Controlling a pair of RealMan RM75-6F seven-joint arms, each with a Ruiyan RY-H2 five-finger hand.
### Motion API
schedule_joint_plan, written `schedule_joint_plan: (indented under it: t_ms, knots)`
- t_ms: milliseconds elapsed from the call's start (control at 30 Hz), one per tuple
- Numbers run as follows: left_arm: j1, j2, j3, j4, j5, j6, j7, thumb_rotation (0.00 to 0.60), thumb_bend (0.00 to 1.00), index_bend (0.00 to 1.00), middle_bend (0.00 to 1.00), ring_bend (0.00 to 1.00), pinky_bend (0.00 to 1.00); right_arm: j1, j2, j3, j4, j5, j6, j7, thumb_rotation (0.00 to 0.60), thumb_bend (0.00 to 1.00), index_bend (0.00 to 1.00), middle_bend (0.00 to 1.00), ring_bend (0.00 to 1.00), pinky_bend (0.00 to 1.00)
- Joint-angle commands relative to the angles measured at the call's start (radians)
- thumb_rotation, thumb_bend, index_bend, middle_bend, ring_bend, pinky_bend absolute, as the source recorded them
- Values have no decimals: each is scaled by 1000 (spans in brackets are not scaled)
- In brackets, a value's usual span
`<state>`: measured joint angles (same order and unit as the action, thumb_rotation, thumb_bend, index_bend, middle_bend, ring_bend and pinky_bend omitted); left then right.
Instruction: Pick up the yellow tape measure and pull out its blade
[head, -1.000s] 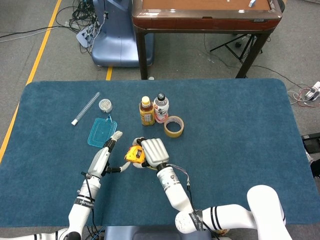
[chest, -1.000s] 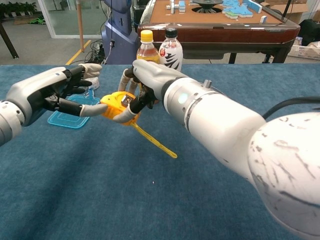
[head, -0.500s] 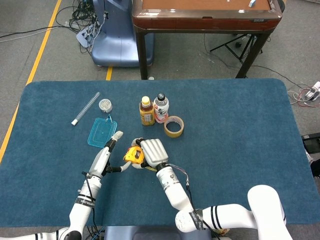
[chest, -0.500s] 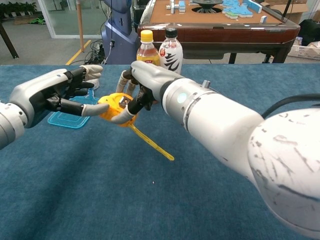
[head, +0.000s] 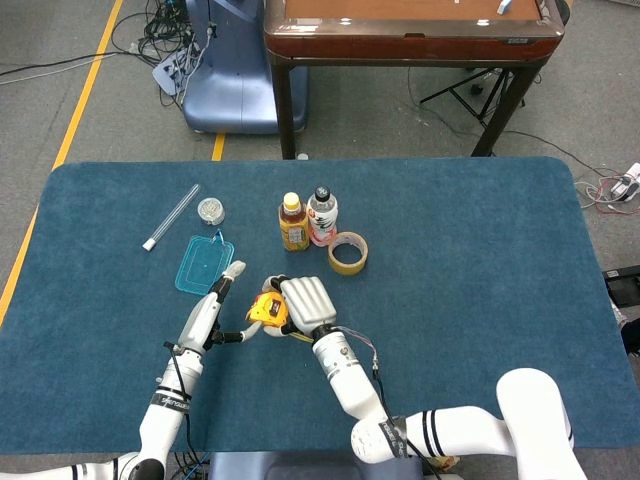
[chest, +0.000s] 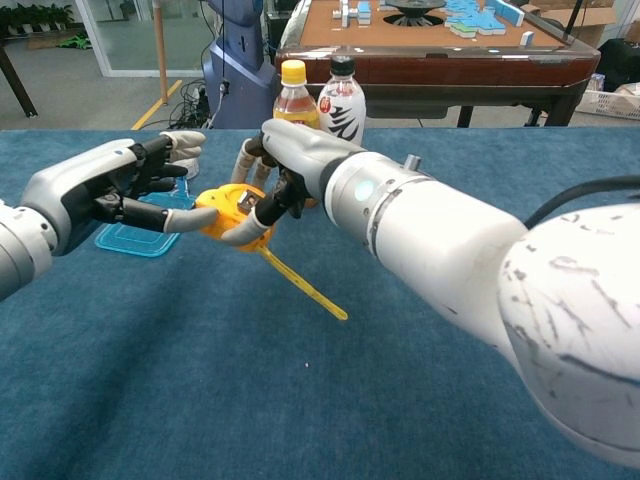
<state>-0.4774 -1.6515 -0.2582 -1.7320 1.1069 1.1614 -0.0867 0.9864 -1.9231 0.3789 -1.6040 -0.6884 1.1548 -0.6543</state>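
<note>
**Blade hangs free below the right hand, away from the left**

The right hand (chest: 285, 165) grips the yellow plastic tape measure case (chest: 232, 210) from the right side and lifts it clear of the blue felt-covered table (chest: 150, 380). Its fingers wrap the case's far and near sides. From the case's underside the yellow steel blade (chest: 302, 285) runs out in a straight slant, down and toward the robot's right, its tip low near the cloth (whether it touches the cloth I cannot tell).

The left hand (chest: 110, 185) sits just beside the case on the opposite side. Its fingers are spread and hold nothing, and one fingertip reaches up to the case's left face, touching or nearly so.

That is the relation the next move turns on. The blade's long axis points away from the free hand and under the right forearm, so the left hand, though nearest the case, is on the wrong side of it. My judgement: either the case must be turned to swing the blade leftward, or the left hand must cross beneath the case to pinch the strip.
</note>
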Motion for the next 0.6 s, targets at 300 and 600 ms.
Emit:
schedule_joint_plan:
  t_ms: [300,600]
  knots:
    - [-2,-2,-5,5,-19,-4,5,600,231,0,0,0,0,1,6,-4,-1,7,-12,9,600,696,743,733,717,416]
    - [-3,3,-9,9,-30,-4,14,600,231,0,0,0,0,-2,19,-7,2,9,-19,20,600,696,748,736,719,416]
